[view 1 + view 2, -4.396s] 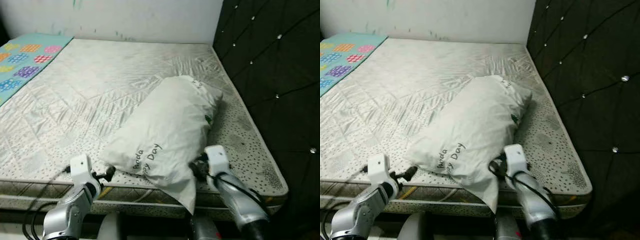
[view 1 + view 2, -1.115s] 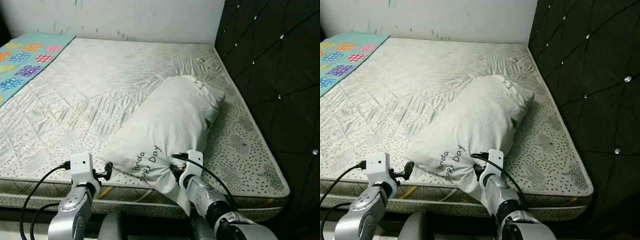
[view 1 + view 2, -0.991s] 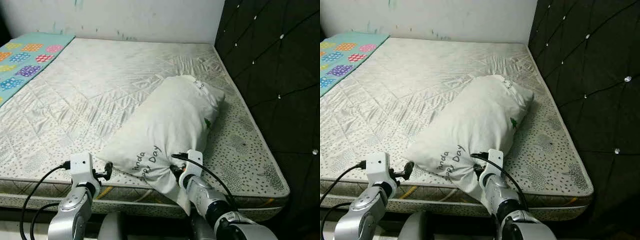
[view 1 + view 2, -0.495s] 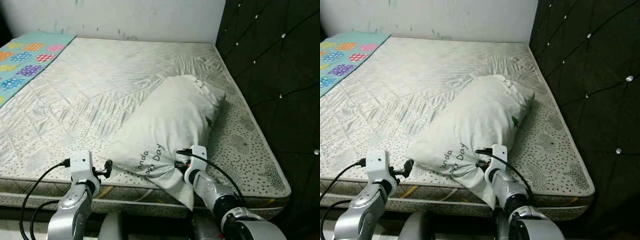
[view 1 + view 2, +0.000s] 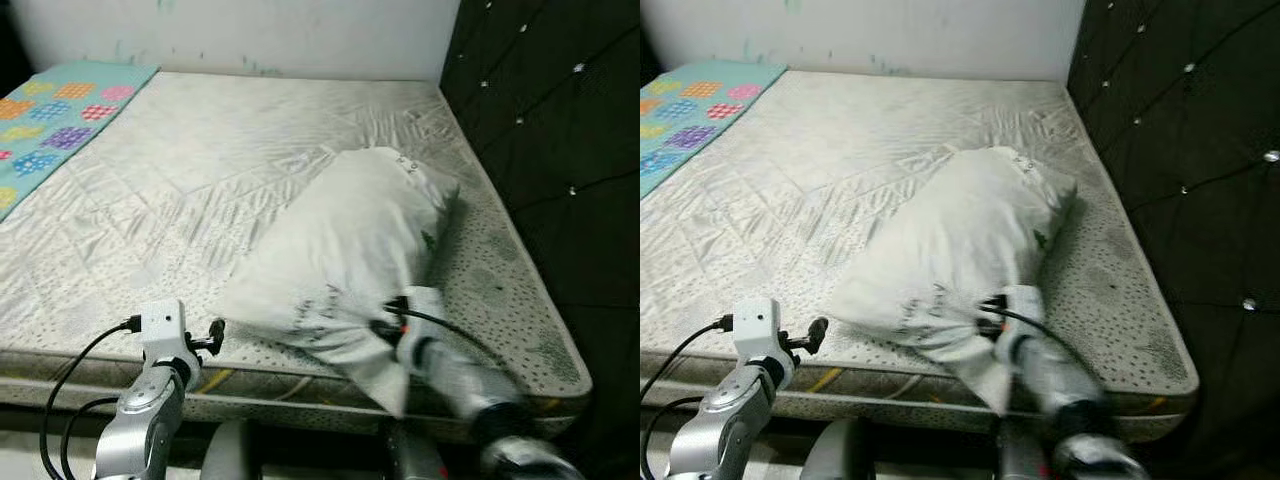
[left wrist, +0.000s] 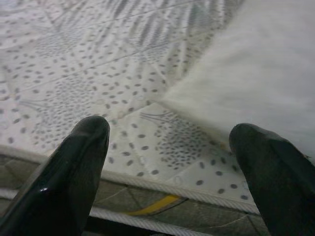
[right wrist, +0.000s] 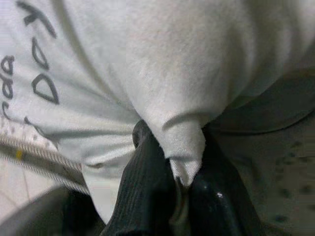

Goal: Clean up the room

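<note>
White printed pillow [image 5: 350, 240], diagonal on mattress [image 5: 180, 180]

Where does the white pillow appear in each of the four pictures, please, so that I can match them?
Left eye view: the pillow lies right of centre on the mattress.
Right eye view: pillow at centre.
Left wrist view: its corner fills the upper right.
Right wrist view: its cloth is pinched between the right gripper fingers.
Shared landmark: the mattress's dotted edge.

One white pillow [image 5: 355, 240] lies on one bare mattress [image 5: 200, 180]. One patterned mat [image 5: 55, 125] (teal, with coloured patches) covers the mattress's far left corner. Two tools are in view: the left tool [image 5: 213, 338] and the right tool [image 7: 179, 189].
</note>
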{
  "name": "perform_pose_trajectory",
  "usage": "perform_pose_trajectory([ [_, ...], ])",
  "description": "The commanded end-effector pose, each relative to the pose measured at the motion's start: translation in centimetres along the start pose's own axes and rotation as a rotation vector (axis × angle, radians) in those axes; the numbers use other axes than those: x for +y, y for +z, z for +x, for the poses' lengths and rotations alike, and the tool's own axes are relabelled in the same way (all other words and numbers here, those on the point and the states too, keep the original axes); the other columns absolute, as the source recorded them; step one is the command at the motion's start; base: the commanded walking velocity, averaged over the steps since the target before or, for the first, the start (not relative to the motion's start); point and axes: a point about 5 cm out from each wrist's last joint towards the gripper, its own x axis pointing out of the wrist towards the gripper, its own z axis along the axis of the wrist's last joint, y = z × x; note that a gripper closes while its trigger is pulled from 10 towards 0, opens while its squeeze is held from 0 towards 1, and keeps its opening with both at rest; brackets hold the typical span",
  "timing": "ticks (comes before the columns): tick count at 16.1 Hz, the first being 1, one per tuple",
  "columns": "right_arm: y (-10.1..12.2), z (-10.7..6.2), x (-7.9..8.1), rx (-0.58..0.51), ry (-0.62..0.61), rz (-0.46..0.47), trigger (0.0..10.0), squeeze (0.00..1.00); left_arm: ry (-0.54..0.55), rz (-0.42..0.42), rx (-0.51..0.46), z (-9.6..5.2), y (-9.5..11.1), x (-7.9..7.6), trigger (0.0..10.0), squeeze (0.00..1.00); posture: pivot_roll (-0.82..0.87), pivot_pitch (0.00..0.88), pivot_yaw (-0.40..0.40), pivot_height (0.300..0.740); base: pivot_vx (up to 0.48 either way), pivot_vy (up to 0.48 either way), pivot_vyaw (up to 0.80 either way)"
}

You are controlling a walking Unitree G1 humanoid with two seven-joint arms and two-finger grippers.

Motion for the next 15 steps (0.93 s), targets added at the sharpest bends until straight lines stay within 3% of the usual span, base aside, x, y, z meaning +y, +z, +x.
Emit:
perform_pose_trajectory([
  [1, 1.6, -0.9, -0.8, -0.035, 0.003, -0.041, 0.0, 0.0, 0.013, -0.008, 0.009, 0.2, 0.1, 0.2, 10.0, 0.0, -0.08, 0.0, -0.001, 0.617, 0.0, 0.0, 0.0],
  [4, 1.4, -4.3, -2.6, 0.022, 0.095, -0.074, 0.0, 0.0, -0.001, -0.047, 0.033, 0.8, 0.0, 0.1, 10.0, 0.0, -0.09, 0.0, 0.004, 0.617, 0.0, 0.0, 0.0],
  [9, -2.0, -8.1, -3.8, 0.2, 0.231, -0.202, 0.0, 0.0, -0.006, -0.095, 0.019, 1.8, 1.1, 0.8, 10.0, 0.0, -0.12, 0.0, 0.012, 0.617, 0.0, 0.0, 0.0],
  [15, -2.8, -11.3, -3.3, 0.281, 0.379, -0.284, 0.0, 0.0, 0.006, -0.126, 0.032, 2.4, 1.1, 1.5, 10.0, 0.0, -0.14, 0.0, 0.015, 0.617, 0.0, 0.0, 0.0],
])
